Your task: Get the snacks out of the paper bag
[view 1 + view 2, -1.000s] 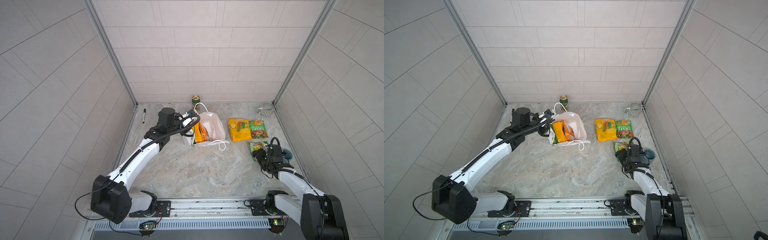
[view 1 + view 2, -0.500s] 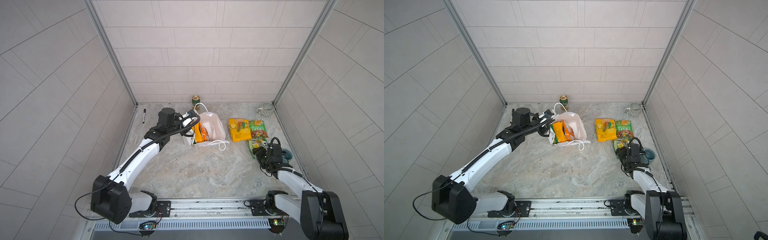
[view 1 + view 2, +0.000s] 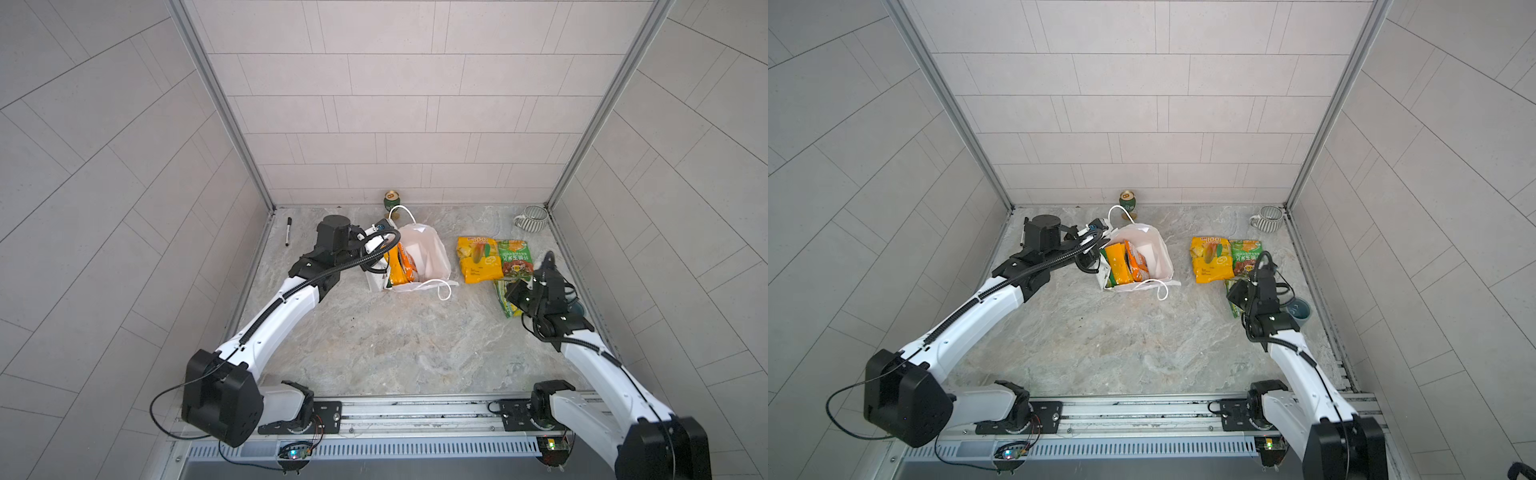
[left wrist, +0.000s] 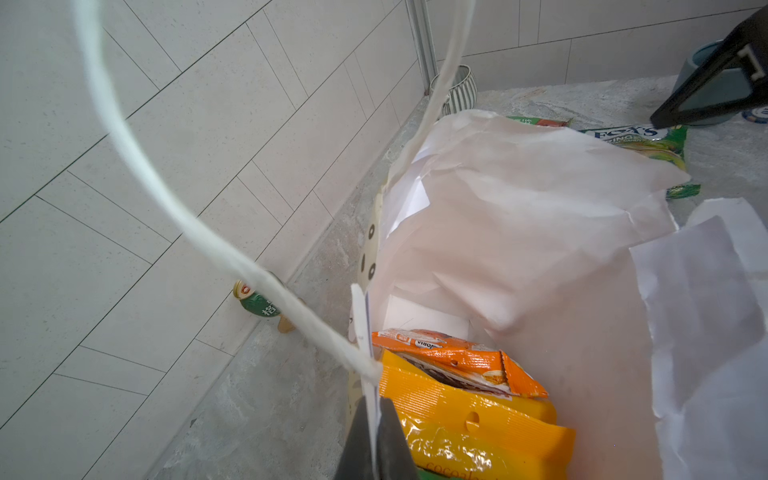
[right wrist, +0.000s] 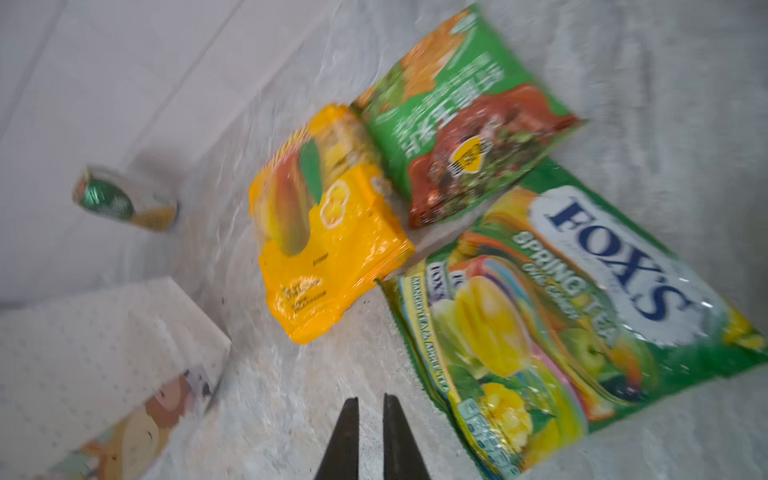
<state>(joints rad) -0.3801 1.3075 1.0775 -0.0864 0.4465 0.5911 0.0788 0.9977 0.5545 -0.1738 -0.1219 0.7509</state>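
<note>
Snacks — where are they lying?
— 3 beside the paper bag, 2 inside. Left wrist view alone is showing the left gripper pinching its rim; the right gripper is hovering nearly pressed together, empty.

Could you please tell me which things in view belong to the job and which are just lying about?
Belong to the job: paper bag, held at its rim by the left claw; orange packet and yellow-orange packet inside it; yellow packet, green packet and FOX'S packet already out.
Just lying about: drink can, striped mug, black pen, blue-grey cup.
</note>
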